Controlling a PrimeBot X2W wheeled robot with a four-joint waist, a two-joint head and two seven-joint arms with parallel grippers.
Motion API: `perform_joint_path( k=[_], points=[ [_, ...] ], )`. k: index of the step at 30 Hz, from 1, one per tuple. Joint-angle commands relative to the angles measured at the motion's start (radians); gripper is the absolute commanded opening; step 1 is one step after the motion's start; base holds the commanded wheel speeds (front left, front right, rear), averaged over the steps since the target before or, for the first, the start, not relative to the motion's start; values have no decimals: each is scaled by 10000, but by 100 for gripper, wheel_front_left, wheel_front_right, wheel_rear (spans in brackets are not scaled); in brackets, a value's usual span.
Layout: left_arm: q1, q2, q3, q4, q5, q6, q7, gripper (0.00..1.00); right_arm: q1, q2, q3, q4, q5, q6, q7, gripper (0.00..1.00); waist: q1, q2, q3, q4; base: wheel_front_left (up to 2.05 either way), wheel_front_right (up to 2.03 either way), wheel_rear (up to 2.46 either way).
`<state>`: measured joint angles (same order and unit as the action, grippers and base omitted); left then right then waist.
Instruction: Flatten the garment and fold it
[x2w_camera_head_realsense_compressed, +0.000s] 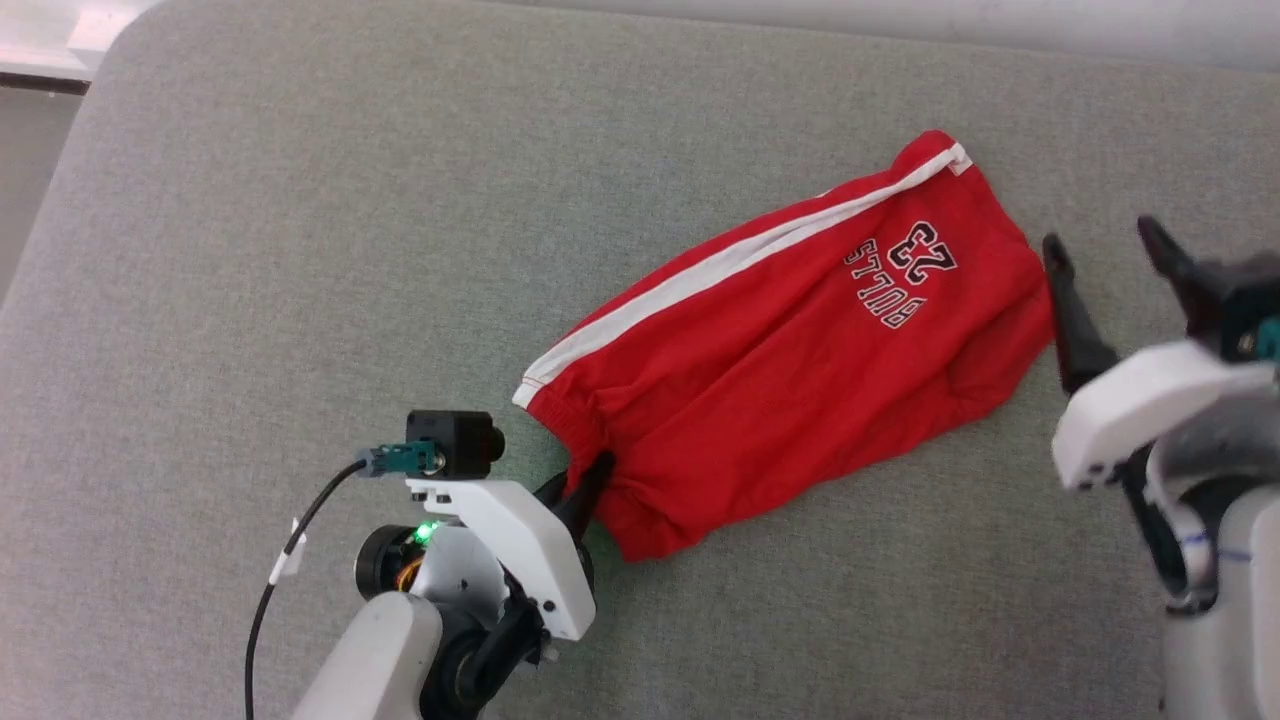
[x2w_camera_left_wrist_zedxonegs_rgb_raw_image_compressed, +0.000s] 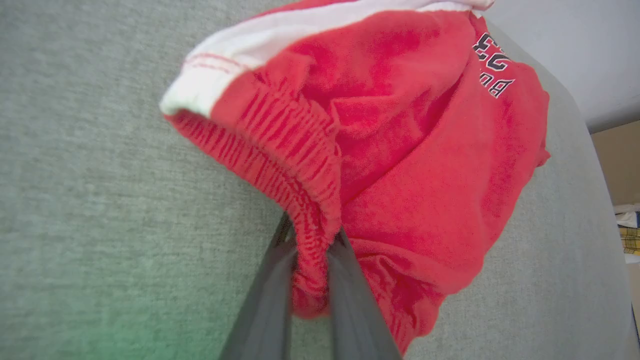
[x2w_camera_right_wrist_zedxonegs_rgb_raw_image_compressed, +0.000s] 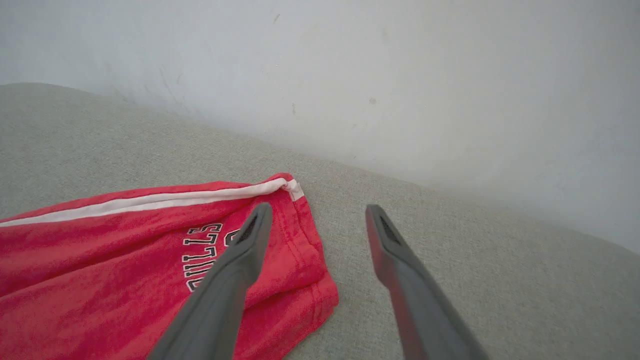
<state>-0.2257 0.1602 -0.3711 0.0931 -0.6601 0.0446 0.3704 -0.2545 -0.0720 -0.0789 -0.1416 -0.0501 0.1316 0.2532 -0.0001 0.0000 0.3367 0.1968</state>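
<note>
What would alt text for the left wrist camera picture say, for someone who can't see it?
Two dark fingers of the left gripper pinch the gathered elastic waistband of bright red shorts lying on a grey fabric surface. A white side stripe runs along the top, and part of a black-and-white print shows at the far end.

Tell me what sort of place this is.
Probably an indoor room, maybe a bedroom or test setup: a gray fabric mattress-like pad with a rounded corner, a plain pale wall right behind it, and red shorts lying on the pad.
</note>
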Motion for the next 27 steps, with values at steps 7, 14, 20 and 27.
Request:
perform_joint_path(
  k=[7,14,20,27],
  points=[
    [-40,-180,-289,-107,14,-207,-57,0,-1823,-718,69,859,585,-9,2739,100,1,0,408,297,0,0,0],
    [-242,-296,-481,-51,-19,-408,-143,0,-2484,-1233,42,1758,685,-9,4304,100,1,0,717,614,0,0,0],
    [-347,-335,-555,-49,-32,-483,-209,0,-2565,-1296,112,2101,689,-9,4718,100,1,0,910,749,0,0,0],
    [-459,-329,-591,34,-82,-561,-245,0,-2384,-1271,117,2349,1037,-9,5548,100,1,0,1111,805,0,0,0]
  ],
)
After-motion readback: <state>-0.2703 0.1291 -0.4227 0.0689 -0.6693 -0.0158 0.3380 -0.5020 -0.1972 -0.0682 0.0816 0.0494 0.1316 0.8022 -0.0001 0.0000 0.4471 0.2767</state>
